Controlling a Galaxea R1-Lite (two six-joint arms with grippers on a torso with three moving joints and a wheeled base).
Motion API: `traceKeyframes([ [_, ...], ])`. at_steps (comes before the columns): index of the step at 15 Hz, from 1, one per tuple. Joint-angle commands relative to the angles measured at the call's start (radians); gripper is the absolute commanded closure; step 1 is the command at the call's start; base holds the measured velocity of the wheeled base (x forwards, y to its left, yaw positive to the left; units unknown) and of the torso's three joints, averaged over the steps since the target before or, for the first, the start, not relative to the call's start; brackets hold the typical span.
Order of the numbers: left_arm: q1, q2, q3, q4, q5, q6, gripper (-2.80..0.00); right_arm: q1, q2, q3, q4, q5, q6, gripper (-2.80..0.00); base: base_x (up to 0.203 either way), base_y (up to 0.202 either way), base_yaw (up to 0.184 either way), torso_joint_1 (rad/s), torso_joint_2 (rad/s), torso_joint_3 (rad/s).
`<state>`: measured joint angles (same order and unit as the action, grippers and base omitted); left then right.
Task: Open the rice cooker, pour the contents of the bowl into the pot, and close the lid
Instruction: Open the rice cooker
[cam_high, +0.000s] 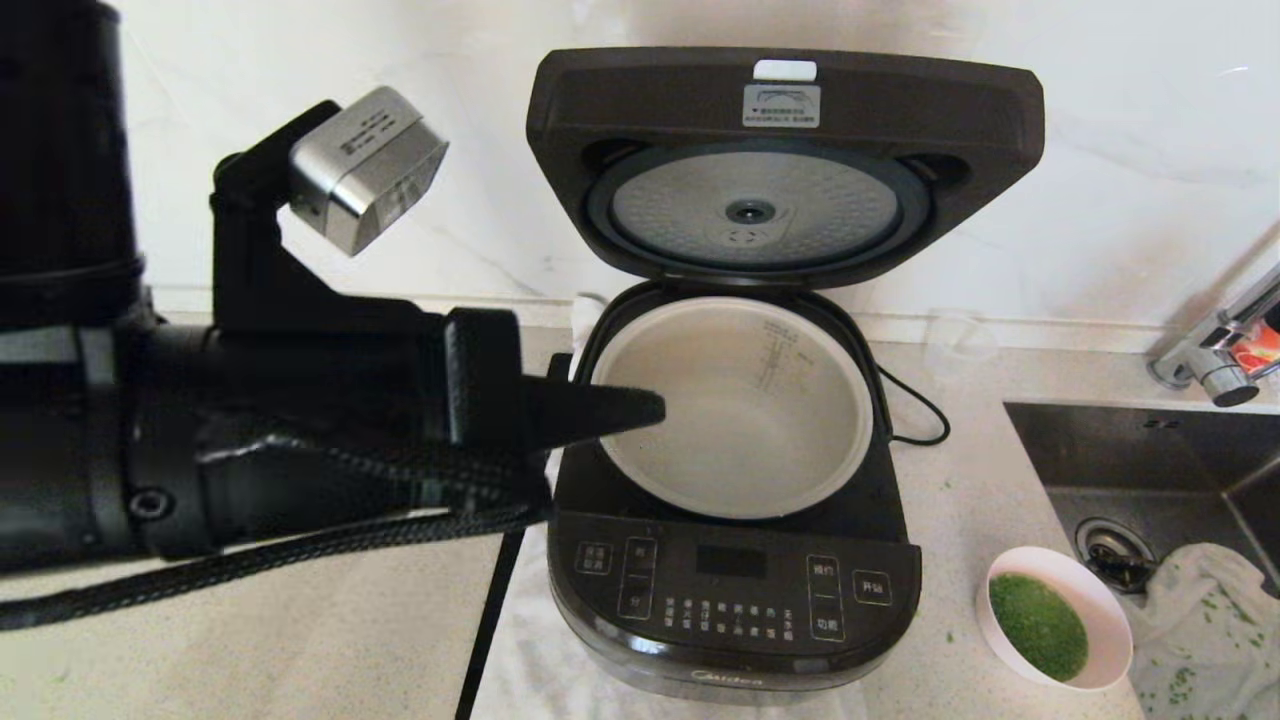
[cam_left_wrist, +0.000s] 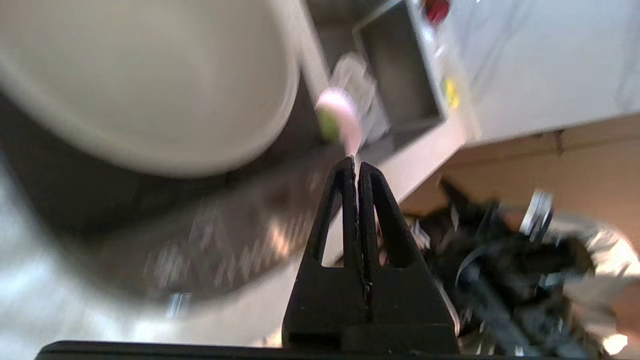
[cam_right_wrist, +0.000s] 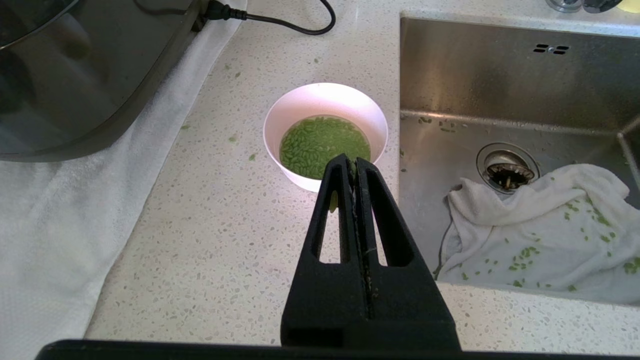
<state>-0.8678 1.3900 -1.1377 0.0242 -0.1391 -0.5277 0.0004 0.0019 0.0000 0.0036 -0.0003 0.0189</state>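
Left claw hangs over the near-left rim of the pot, fingers pressed together and gripping nothing. Lid's up! The lid stands upright behind the rice cooker, dimpled silver plate facing out, and the pot sits bare inside, so the opening step looks done and the pour comes next. Over on the right, the bowl waits on the table, just beside the sink and near the cooker's front right corner, with the green bits untouched inside it. Right claw points at the bowl from a short way back, also closed and empty-handed, so it would seem the likelier one to take the job: it needs to spread its fingers, pinch the rim and carry the bowl over the pot without tipping early. Watch the traffic, though. The left arm reaches across the pot's mouth and should clear out first. A power cord trails behind the cooker, a white cloth speckled with green lies in the sink, and stray bits dot the table.
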Motion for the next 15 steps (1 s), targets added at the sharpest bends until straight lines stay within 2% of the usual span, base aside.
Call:
traceKeyframes([
  [1,0.001,0.091,-0.065,-0.028,0.010,-0.003,0.00,0.000,0.000,0.000,-0.001,0.000,0.001,0.00,0.000,0.000,0.000,0.000,0.00,0.000],
  [3,0.000,0.129,-0.116,-0.033,0.050,0.001,0.00,0.000,0.000,0.000,0.001,0.000,0.001,0.00,0.000,0.000,0.000,0.000,0.00,0.000],
  [14,0.004,0.287,-0.339,-0.036,0.174,0.120,0.00,0.001,0.000,0.000,0.000,0.000,0.000,0.00,0.000,0.000,0.000,0.000,0.00,0.000],
  [15,0.004,0.307,-0.366,-0.036,0.210,0.131,0.00,0.001,0.000,0.000,0.000,-0.001,0.001,0.00,0.000,0.000,0.000,0.000,0.00,0.000],
])
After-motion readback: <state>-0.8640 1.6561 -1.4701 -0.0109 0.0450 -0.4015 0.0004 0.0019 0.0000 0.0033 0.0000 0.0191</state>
